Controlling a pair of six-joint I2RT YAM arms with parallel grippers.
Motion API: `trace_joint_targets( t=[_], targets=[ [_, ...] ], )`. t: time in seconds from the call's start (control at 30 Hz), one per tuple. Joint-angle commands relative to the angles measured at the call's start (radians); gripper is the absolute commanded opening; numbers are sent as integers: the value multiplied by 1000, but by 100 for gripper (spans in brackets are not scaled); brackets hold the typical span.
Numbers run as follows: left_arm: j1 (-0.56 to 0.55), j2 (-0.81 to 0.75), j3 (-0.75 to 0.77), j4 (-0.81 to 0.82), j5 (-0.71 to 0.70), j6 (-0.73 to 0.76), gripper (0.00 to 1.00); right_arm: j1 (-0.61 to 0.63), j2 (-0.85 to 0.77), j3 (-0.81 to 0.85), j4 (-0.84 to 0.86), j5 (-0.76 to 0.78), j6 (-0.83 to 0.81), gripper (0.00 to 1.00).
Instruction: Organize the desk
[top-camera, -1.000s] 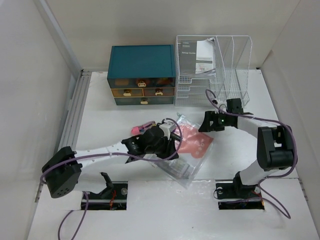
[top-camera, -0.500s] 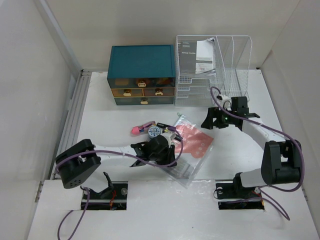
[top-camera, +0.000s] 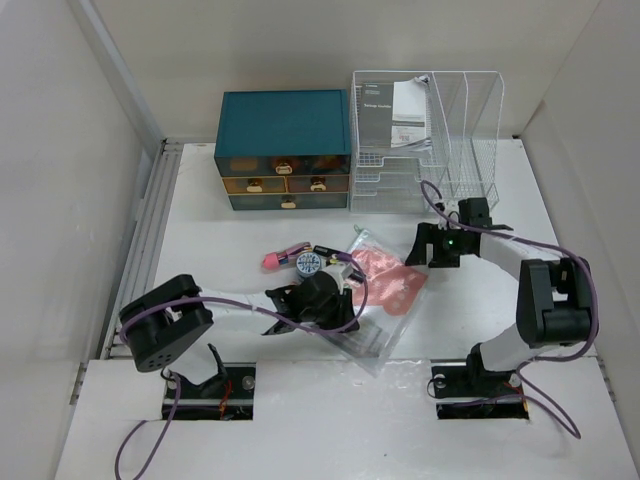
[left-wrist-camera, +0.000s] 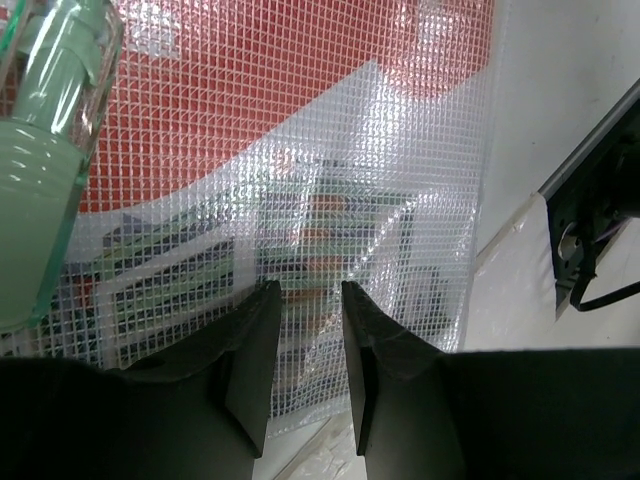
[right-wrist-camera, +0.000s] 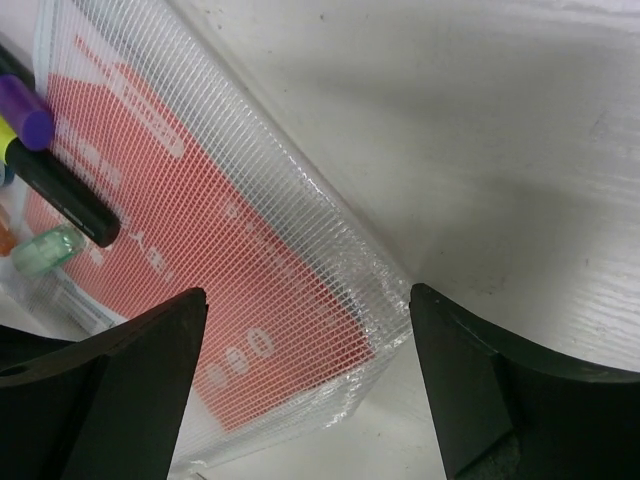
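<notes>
The desk (top-camera: 200, 230), a wide flat white tabletop, fills the middle of the overhead view and carries everything I have to sort. At its upper edge stand a teal box of drawers with brass pulls (top-camera: 283, 125) and, touching its right side, a white wire rack (top-camera: 455, 130) holding a white booklet whose print is too small to read. In the centre lies a clear mesh-reinforced plastic pouch (top-camera: 390, 285) with a red card inside; its white lettering shows in my right wrist view, but I cannot make it out. My right gripper (right-wrist-camera: 305, 295) hangs over the pouch's right corner with its jaws wide apart, I judge to pin or take that corner. My left gripper (left-wrist-camera: 305, 295) is low over the pouch's lower left part, its jaws drawn near with only a slit between; whether they pinch the film I cannot tell. A pink marker (top-camera: 283, 255) lies left of the pouch, and a black marker with a purple cap (right-wrist-camera: 60, 190) rests on it.
</notes>
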Motion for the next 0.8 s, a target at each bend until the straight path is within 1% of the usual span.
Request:
trace_joint_targets(
  t=[0.0,0.07,0.17,0.3,0.37,0.4,0.47,0.5,0.53,0.6,0.77],
  targets=[
    [-7,35,-25,33,4,-25,29,-8,51,30,-41,2,13,88],
    [-16,60,-25,62,14,-36,29,-8,90,30,-50,-7,13,88],
    [-16,100,1,62,14,-45,29,-8,137,50,-84,-26,2,87],
    [-16,157,28,84,34,-45,29,-8,157,76,-127,-40,-18,85],
    [-16,178,41,84,34,-45,29,-18,97,109,-162,-24,-42,84],
    [-16,192,50,96,44,-45,29,-18,64,110,-162,-15,-42,84],
    [-16,204,51,110,44,-45,29,-57,-9,110,-149,20,-32,84],
    [-16,218,51,122,44,-55,29,-57,-67,110,-149,37,-32,85],
    [-16,227,60,134,53,-55,29,-57,-85,110,-149,72,-32,85],
    [-16,241,69,145,62,-55,29,-66,-85,110,-182,94,-32,85],
    [-25,253,78,154,73,-65,29,-92,-41,110,-192,85,-4,85]
  ],
)
